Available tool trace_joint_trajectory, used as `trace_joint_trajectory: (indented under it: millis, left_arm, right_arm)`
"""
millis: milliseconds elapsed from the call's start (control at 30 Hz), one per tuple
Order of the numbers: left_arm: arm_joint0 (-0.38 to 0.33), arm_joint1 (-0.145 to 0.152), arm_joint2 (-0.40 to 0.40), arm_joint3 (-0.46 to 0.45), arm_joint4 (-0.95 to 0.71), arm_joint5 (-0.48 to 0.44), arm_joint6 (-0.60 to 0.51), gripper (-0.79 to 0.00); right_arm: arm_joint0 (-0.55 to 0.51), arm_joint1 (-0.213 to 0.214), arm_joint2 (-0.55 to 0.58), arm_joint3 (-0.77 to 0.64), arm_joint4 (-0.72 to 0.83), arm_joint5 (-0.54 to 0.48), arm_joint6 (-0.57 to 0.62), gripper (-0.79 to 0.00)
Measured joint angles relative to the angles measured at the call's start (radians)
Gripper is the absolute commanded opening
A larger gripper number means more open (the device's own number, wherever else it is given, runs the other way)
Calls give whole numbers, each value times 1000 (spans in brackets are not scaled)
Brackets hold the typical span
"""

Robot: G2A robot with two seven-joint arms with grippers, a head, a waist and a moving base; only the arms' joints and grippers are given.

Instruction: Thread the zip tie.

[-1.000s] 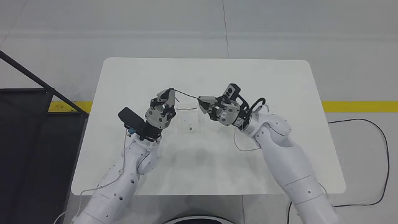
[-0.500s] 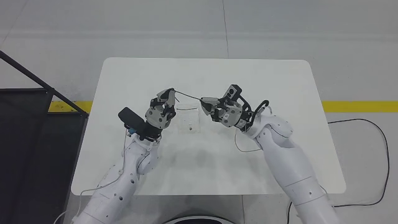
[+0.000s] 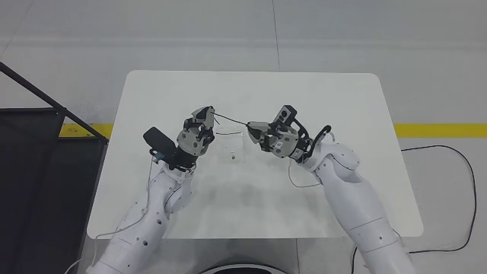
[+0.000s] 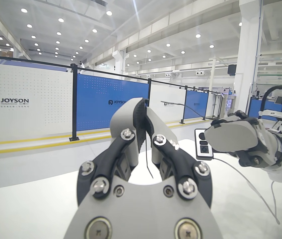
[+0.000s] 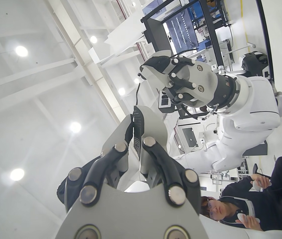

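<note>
A thin black zip tie [image 3: 230,119] stretches in the air between my two grippers above the middle of the white table [image 3: 335,99]. My left gripper [image 3: 207,114] is shut on one end. In the left wrist view the left gripper [image 4: 144,105] pinches the zip tie [image 4: 146,150], whose short tail hangs down between the fingers. My right gripper [image 3: 252,129] is shut on the other end. In the right wrist view the right gripper [image 5: 134,115] clamps the zip tie [image 5: 137,91], which runs on to the left gripper [image 5: 143,72].
A small clear holder [image 3: 230,149] stands on the table below the strip, between the arms. A thin white cable [image 3: 302,180] lies on the table by the right forearm. There is free table surface at the far side and to the right.
The right gripper has shifted slightly to the right and toward the robot with its end of the tie. The left gripper has hardly moved.
</note>
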State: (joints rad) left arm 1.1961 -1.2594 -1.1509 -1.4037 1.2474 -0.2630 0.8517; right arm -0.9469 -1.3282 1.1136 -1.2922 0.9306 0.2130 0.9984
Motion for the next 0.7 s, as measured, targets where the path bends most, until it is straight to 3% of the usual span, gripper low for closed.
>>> trace_joint_trajectory:
  millis: [700]
  left_arm:
    - [1,-17,-1,7,37,48,26,-785]
  right_arm:
    - [4,-2,-7,-8,6,4,-20,-785]
